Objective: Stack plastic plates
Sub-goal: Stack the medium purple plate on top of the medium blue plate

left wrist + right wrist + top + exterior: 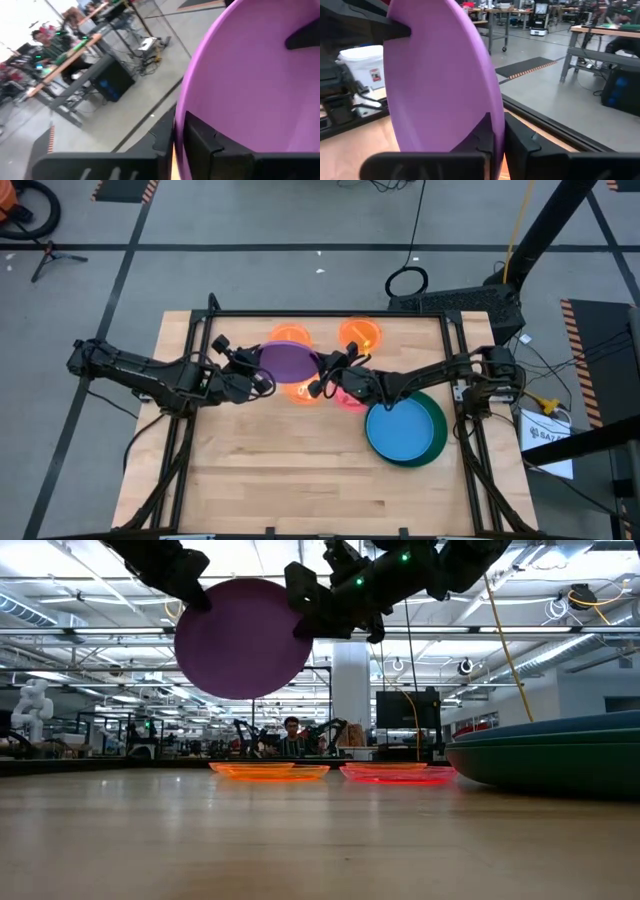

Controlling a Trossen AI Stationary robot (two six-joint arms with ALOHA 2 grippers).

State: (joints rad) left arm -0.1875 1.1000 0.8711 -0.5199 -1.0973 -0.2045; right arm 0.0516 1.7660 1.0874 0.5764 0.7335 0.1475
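Overhead and table-level views of two arms meeting at one plate. The purple plate (pixel 287 360) is held in the air above the wooden table (pixel 300 480), tilted so that its round face shows nearly full in the low view. The left gripper (pixel 252 370) holds the plate's rim on the side toward the left arm; in the left wrist view its fingers (pixel 200 145) are closed on the rim, one on each face of the plate. The right gripper (pixel 325 372) holds the opposite edge of the same plate; in the right wrist view its fingers (pixel 517 142) are likewise clamped across the rim.

Relative to the purple plate: a translucent orange plate (pixel 303 390) lies flat on the table directly beneath its near edge, partly hidden by it. A second orange plate (pixel 360 334) lies flat on the table beside the purple plate, on the right arm's side and toward the far edge of the table. A pink plate (pixel 350 396) lies on the table under the right gripper, just beside the first orange plate. Farther toward the right arm, a blue plate (pixel 398 431) rests inside a larger dark green plate (pixel 436 442), apart from the pink plate.
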